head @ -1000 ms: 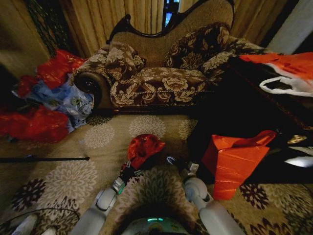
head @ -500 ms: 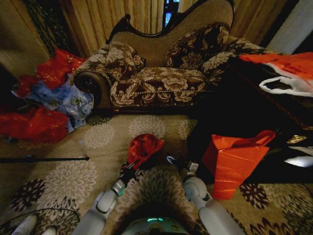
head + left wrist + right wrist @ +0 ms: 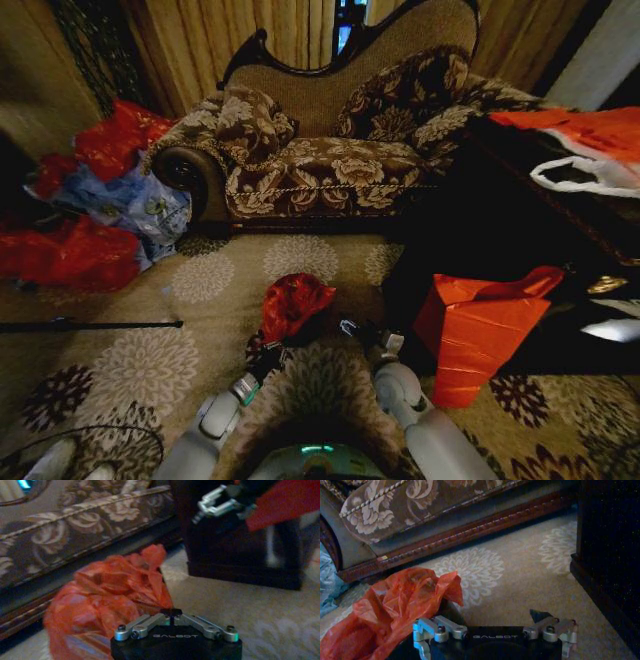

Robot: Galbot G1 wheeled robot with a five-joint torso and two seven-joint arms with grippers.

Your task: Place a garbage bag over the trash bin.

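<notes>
Garbage bag (image 3: pixel 293 303) draped on trash bin (image 3: pixel 318 322): thin, limp, slippery film, best pinched at its hem; left gripper (image 3: pixel 172 615) apparently clenched, right gripper (image 3: pixel 496 627) released.

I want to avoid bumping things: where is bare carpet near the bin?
Bare carpet lies between the sofa and the garbage bag, and left toward the heaped bags. Right is crowded: dark cabinet, orange-red bag.
</notes>
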